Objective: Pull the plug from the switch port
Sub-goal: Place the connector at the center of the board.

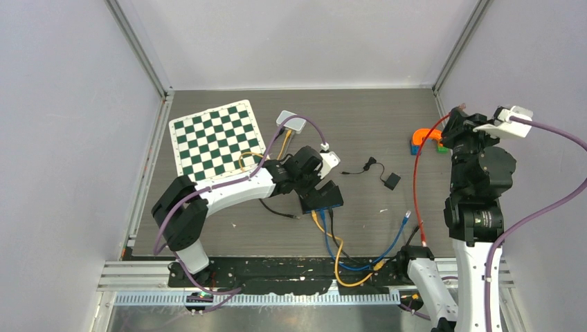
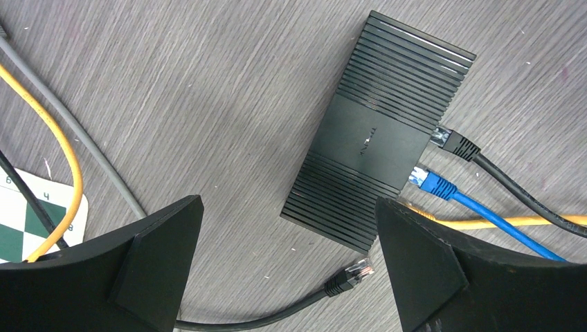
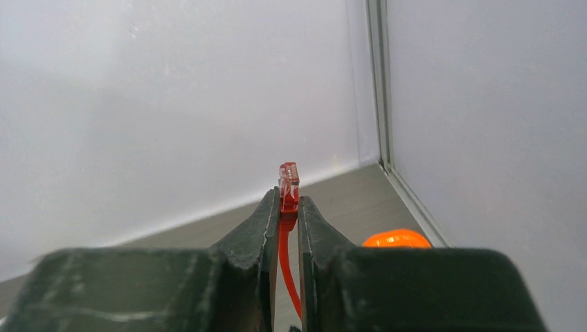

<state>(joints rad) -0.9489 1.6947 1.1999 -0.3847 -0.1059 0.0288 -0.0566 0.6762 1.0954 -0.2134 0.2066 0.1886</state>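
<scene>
My right claw [image 3: 289, 205] grasps the red plug [image 3: 289, 178], clear of the switch [image 2: 374, 131]; the pull looks done. My left claw [image 2: 287, 204] hangs released.

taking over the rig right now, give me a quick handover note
The left gripper is open and empty, hovering over the switch.
The right gripper is shut on the red plug, held high near the far right corner, well away from the switch.
The switch lies on the table with a black plug and a blue plug in its ports; a yellow cable runs to it. A loose plug lies beside it.
Done: the red plug is out.
Left: probably only setting the red plug down.
</scene>
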